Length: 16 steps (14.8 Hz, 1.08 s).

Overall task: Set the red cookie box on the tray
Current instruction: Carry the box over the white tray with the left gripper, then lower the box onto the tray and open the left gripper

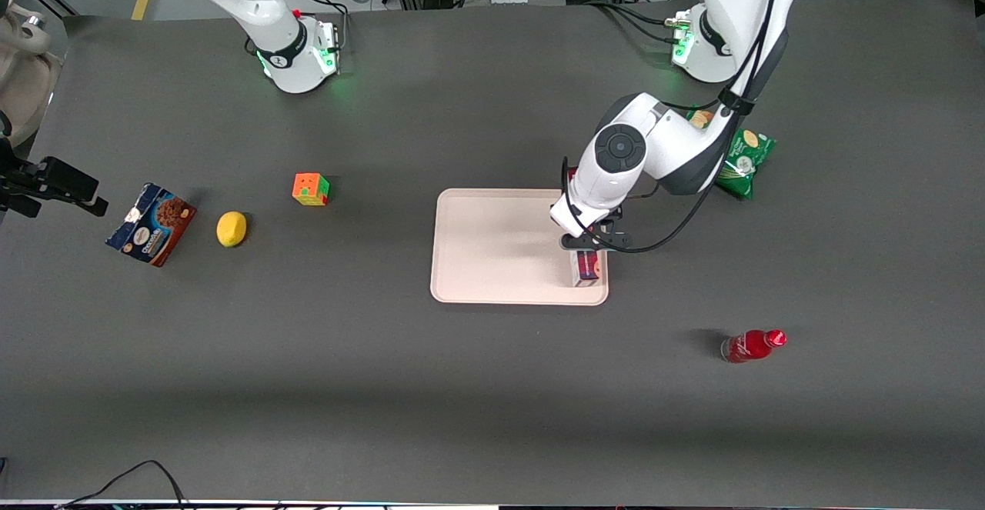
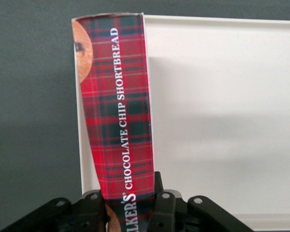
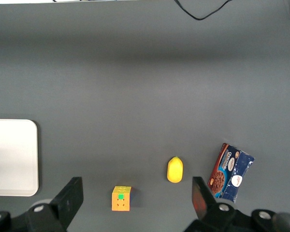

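Dark red plaid cardboard covers the red cookie box (image 2: 117, 111), a long narrow carton with white lettering running along its length and a round cookie picture at one end. The black fingers (image 2: 164, 208) are closed on the box, one on each long side, pinching it near the middle of its length so that it sticks out on both sides of them. In the front view the gripper (image 1: 591, 245) hangs low over the tray (image 1: 492, 245), and the visible end of the red cookie box (image 1: 588, 268) lies just nearer the camera than the fingers, inside the tray's corner toward the working arm's end of the worktop. The left wrist view shows the box running close along one rim of the tray (image 2: 222, 111), a smooth, pale pinkish-cream plastic sheet with a low raised edge and rounded corners; whether the box touches its floor cannot be told. Matte dark grey worktop (image 1: 462, 387) surrounds the tray. Well apart from the fingers and nearer the camera, a glossy red bottle (image 1: 752, 345) lies on its side. Farther from the camera than the fingers, beside the arm, sits a crinkled green snack bag (image 1: 745, 158). Toward the parked arm's end lie a multicoloured puzzle cube (image 1: 311, 189), a yellow lemon (image 1: 232, 228) and a blue-and-brown chocolate cookie box (image 1: 151, 224).
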Motion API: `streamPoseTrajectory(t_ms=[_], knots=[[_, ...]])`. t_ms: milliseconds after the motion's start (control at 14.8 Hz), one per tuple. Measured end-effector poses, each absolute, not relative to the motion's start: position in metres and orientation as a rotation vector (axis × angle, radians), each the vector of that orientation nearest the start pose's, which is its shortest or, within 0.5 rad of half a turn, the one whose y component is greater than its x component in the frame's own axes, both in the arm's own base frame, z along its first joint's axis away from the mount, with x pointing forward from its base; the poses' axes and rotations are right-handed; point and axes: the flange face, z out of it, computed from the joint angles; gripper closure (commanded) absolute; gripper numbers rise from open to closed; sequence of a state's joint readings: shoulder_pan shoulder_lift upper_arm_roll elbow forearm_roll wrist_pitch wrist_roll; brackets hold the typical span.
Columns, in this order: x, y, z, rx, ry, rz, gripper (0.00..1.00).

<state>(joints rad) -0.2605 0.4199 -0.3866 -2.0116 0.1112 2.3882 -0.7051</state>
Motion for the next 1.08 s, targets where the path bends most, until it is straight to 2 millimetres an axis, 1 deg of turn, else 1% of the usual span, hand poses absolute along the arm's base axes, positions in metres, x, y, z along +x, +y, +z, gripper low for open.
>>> streamPoseTrajectory(t_ms=[338,474,609,677,812,880,947,1015,1083], knots=[[0.488,-0.356,0.24,-3.214,0.002,0.055,0.85],[0.491,-0.352,0.237,-3.203,0.014,0.041,0.8],[0.494,-0.348,0.236,-3.194,0.015,0.031,0.71],[0.495,-0.346,0.236,-3.192,0.012,0.028,0.62],[0.497,-0.344,0.235,-3.194,0.006,0.018,0.32],[0.499,-0.343,0.234,-3.198,0.002,0.011,0.19],[0.501,-0.342,0.232,-3.204,-0.003,-0.001,0.03],[0.502,-0.341,0.23,-3.209,-0.009,-0.009,0.0],[0.503,-0.34,0.228,-3.212,-0.012,-0.013,0.0]])
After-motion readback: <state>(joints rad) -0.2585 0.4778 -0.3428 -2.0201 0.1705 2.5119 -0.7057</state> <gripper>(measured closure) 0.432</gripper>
